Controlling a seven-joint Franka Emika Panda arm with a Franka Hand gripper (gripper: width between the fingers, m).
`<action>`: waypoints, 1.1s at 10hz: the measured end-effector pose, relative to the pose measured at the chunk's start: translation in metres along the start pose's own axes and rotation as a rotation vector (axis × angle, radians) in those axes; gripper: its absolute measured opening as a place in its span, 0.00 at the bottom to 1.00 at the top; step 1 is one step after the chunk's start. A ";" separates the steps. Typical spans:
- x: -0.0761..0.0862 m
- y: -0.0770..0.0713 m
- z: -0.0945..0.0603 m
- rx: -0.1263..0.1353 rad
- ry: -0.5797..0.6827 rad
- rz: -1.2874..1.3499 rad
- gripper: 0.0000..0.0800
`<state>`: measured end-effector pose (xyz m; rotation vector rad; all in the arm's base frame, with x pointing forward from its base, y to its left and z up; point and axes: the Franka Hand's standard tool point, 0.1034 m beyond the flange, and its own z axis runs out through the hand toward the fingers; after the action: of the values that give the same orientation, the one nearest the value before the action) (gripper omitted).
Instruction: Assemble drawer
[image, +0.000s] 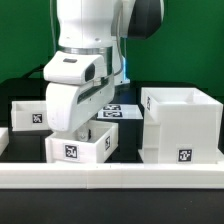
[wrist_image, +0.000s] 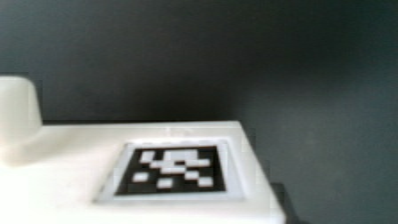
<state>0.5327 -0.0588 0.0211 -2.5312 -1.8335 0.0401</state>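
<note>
White plastic tray (image: 78, 148) looks light, stiff, a bit slick, so pinch a thin side wall; gripper (image: 88, 130) low over it, clenched or released I can't tell.

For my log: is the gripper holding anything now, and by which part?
It cannot be told: the gripper is low over the nearer tray, but its fingertips are hidden.

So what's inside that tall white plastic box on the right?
The tall white plastic casing is open on top: only bare white inner walls show, nothing sticking above the rim. Its front wall hides the floor, so anything lying low inside cannot be seen.
</note>
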 end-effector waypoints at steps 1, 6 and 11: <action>0.000 0.000 0.000 -0.001 -0.004 -0.056 0.05; 0.005 -0.003 0.002 -0.014 -0.027 -0.307 0.05; 0.027 -0.008 0.005 -0.016 -0.018 -0.328 0.05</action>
<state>0.5335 -0.0305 0.0165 -2.2114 -2.2360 0.0446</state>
